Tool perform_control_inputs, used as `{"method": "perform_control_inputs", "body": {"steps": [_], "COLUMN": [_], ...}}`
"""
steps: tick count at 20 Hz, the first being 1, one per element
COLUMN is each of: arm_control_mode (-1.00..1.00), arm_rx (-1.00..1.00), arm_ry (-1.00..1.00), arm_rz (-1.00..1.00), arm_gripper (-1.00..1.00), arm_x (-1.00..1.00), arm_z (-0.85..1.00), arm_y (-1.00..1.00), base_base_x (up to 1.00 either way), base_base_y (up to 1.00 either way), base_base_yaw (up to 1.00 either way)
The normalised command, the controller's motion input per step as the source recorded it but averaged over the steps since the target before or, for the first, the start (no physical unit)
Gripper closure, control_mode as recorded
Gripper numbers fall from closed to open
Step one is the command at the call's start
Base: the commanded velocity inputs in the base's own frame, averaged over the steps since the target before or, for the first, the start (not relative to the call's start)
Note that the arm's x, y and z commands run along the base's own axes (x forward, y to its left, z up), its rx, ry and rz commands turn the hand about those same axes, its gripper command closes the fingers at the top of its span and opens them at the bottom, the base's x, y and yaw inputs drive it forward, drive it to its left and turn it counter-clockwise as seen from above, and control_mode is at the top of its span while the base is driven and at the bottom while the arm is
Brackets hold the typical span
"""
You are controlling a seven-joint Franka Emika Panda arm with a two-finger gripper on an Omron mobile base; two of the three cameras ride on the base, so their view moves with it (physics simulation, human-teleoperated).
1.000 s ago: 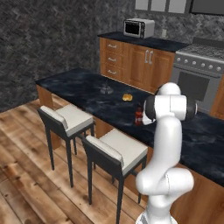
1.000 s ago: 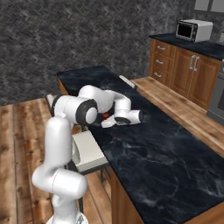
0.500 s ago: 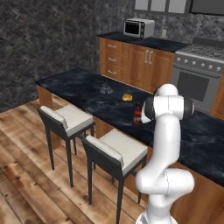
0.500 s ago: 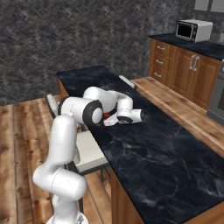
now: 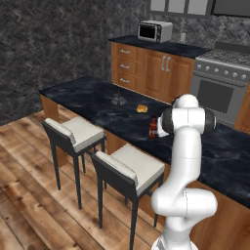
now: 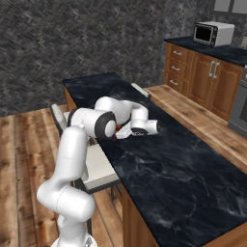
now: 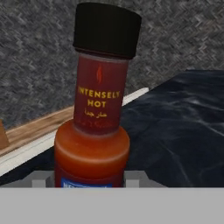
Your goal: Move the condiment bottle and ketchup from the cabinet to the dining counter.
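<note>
One bottle (image 5: 153, 128) stands on the counter (image 5: 97, 100). One small orange thing (image 5: 142, 108) and one glass (image 5: 117, 99) sit there too. Two stools (image 5: 78, 134) wait at its edge. One microwave (image 5: 155, 31) sits far back.

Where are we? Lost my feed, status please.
Gripper straddling the condiment bottle, grip unclear. Bottle upright on dining counter. Nothing obstructing.

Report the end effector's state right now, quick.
End effector: its fingers flank the base of the dark brown-red, narrow-necked condiment bottle with the black cap, standing on the black marble dining counter; gripping or released, cannot be told.
</note>
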Motion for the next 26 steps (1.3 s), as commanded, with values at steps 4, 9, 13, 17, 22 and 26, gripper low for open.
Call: {"method": "perform_control_inputs", "body": {"steps": [4, 9, 13, 17, 22, 26], "arm_control_mode": [-1.00, -1.00, -1.00, -1.00, -1.00, -1.00], "arm_rx": [0.00, -0.01, -0.04, -0.05, -0.04, -0.02], "arm_ry": [-0.12, -0.10, -0.06, -0.01, 0.00, 0.00], "arm_rz": [0.03, 0.00, 0.00, 0.00, 0.00, 0.00], "arm_gripper": [1.00, 1.00, -1.00, -1.00, -1.00, -1.00], "arm_x": [0.00, 0.00, 0.00, 0.00, 0.00, 0.00], "arm_z": [-0.41, -0.37, -0.34, -0.33, -0.32, -0.29], "arm_y": [0.04, 0.01, 0.01, 0.01, 0.00, 0.00], "base_base_x": [0.00, 0.00, 0.00, 0.00, 0.00, 0.00], "base_base_y": [0.00, 0.00, 0.00, 0.00, 0.00, 0.00], "base_base_yaw": [0.00, 0.00, 0.00, 0.00, 0.00, 0.00]}}
